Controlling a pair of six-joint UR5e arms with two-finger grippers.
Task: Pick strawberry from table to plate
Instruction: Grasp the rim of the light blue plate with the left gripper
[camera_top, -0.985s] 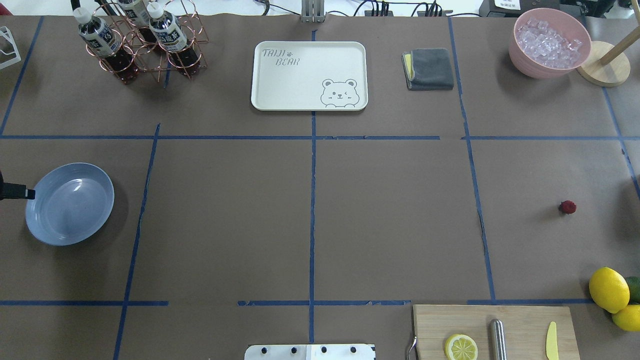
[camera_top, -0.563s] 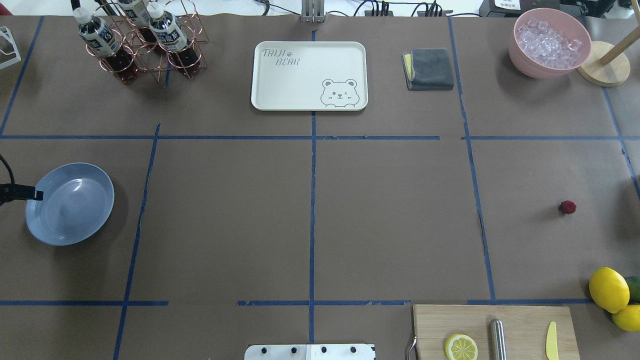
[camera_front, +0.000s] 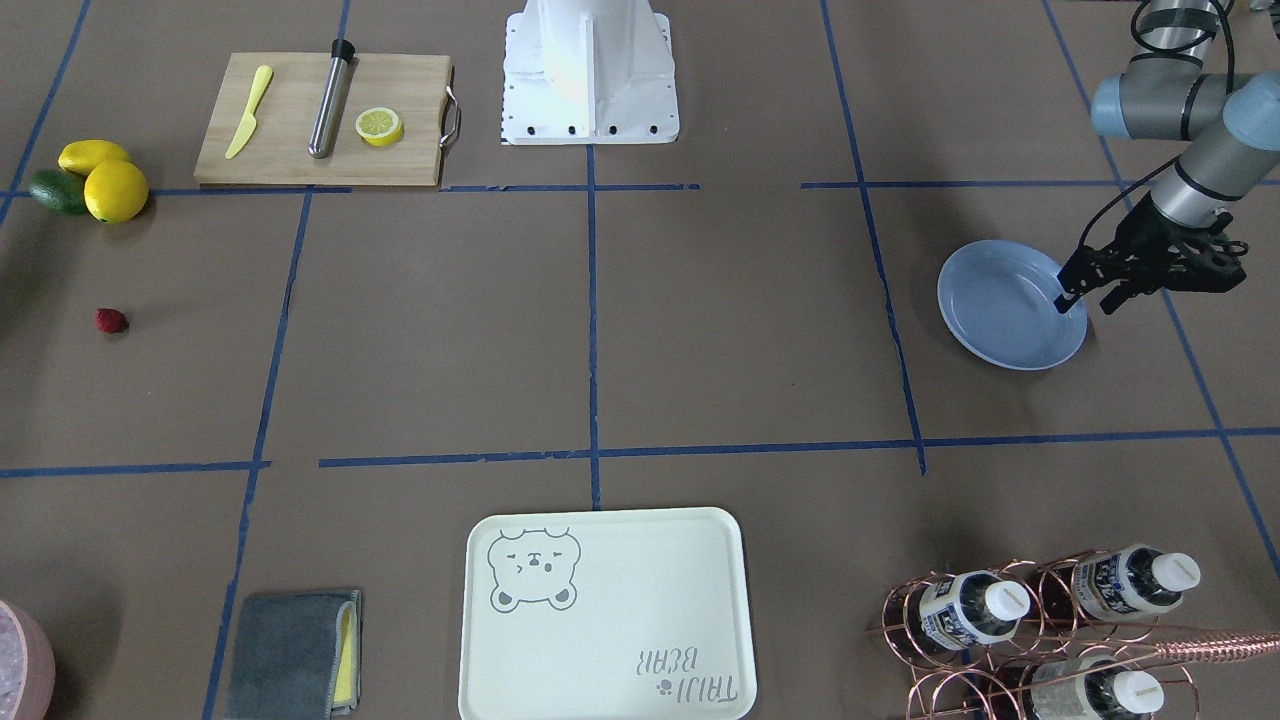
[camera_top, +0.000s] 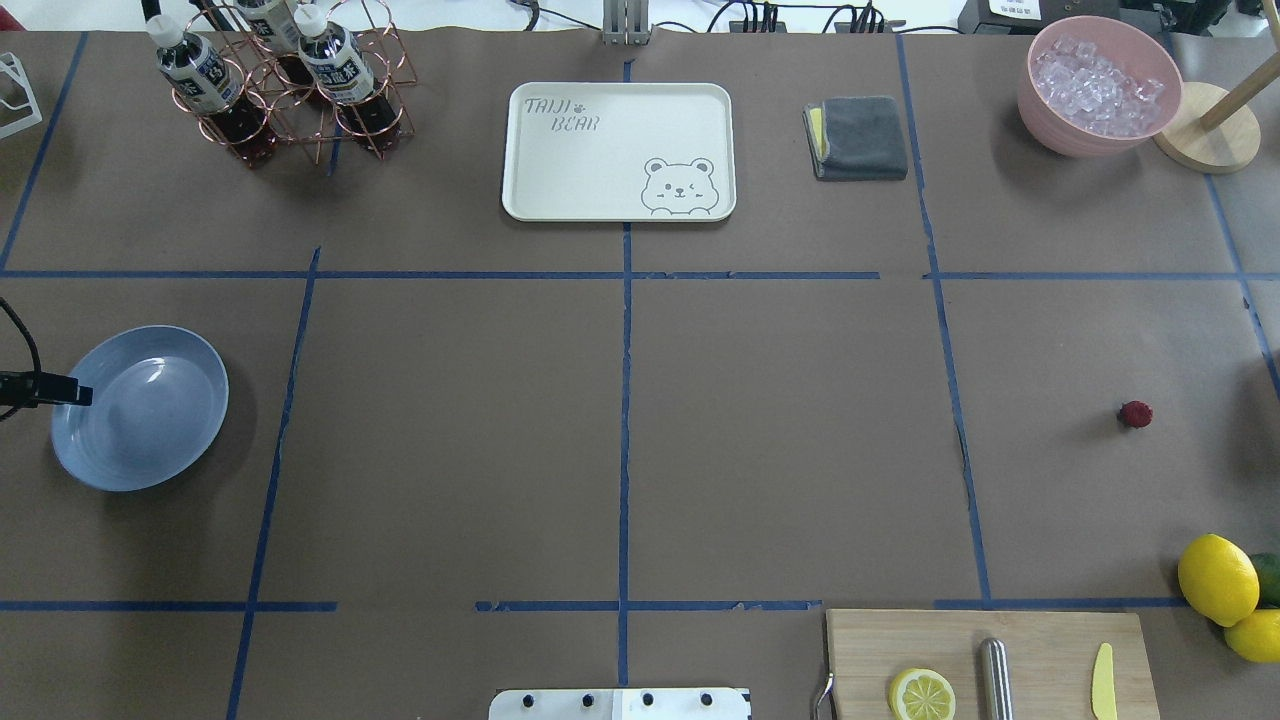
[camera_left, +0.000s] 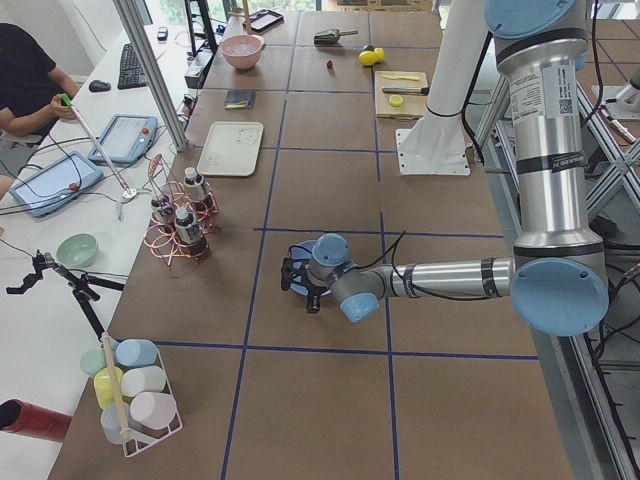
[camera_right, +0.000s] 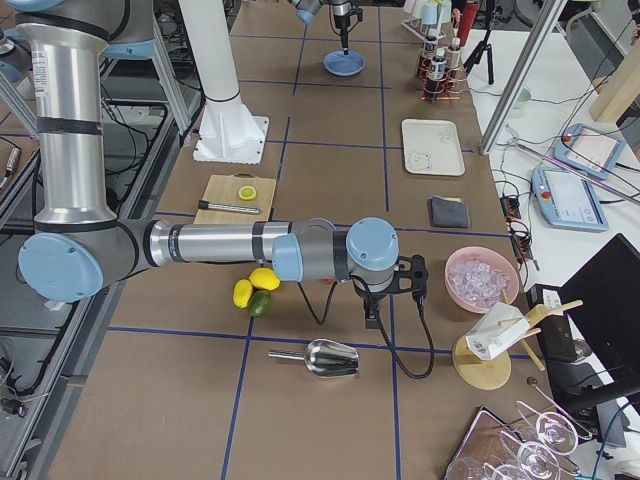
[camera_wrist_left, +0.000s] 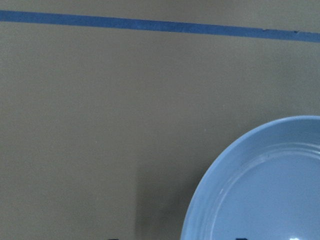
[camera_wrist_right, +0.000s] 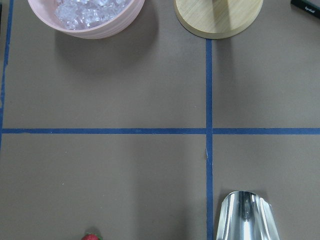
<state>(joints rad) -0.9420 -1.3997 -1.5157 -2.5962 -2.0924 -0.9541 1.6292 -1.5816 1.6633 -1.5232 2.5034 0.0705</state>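
The strawberry (camera_top: 1135, 414) (camera_front: 110, 320) lies alone on the brown-paper table (camera_top: 780, 440) at the right side, small and dark red. It also shows at the bottom edge of the right wrist view (camera_wrist_right: 91, 236). The light-blue plate (camera_top: 140, 407) (camera_front: 1010, 305) (camera_wrist_left: 265, 190) rests at the far left, with nothing in it. My left gripper (camera_front: 1086, 300) (camera_top: 80, 395) hangs open over the plate's outer rim, holding nothing. My right gripper (camera_right: 372, 315) shows only in the exterior right view, low over the table near the lemons, and it is wide open.
A cutting board (camera_top: 985, 660) with a lemon half, a metal rod and a yellow knife sits front right. Lemons (camera_top: 1217, 578) and an avocado lie beside it. A bear tray (camera_top: 618, 150), a grey cloth (camera_top: 860, 138), a pink ice bowl (camera_top: 1098, 85), a bottle rack (camera_top: 285, 80) and a metal scoop (camera_wrist_right: 245, 215) stand around.
My left gripper has slid a little to the right, further in over the plate's rim. The strawberry and the plate have not moved.
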